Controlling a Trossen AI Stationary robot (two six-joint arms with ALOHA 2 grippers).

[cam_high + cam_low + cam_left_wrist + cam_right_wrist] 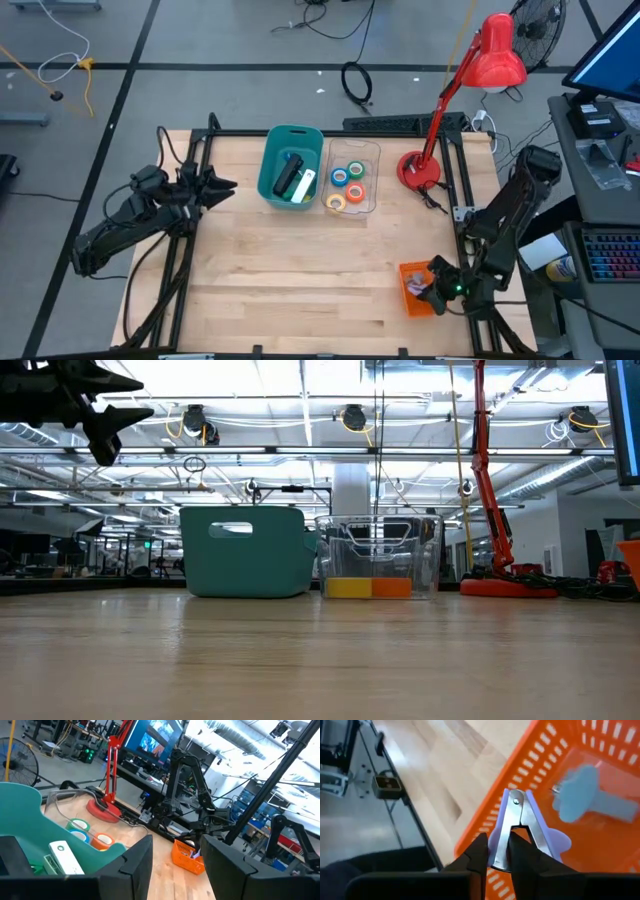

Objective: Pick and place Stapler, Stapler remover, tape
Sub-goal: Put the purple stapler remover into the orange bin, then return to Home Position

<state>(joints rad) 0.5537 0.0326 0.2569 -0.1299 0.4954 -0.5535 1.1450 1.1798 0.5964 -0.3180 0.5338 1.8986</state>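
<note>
Currently: staple remover in hand. Right gripper (496,855) clamped on lavender-handled, metal-jawed staple remover (520,827) over orange perforated plastic basket (600,845) at surface's near right corner. Next move likely: open over basket, leave staple remover there. Left gripper (222,186) idle beside bin, fingers apart, empty.

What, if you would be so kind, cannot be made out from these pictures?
- Teal bin contents: the low view shows only its opaque wall; the high view cannot show what lies under the stapler and the white item beside it.
- Pale blue piece in the orange basket: blurred in the right wrist view.
- Right gripper closed on the staple remover: grip point hidden by its fingers.
</note>
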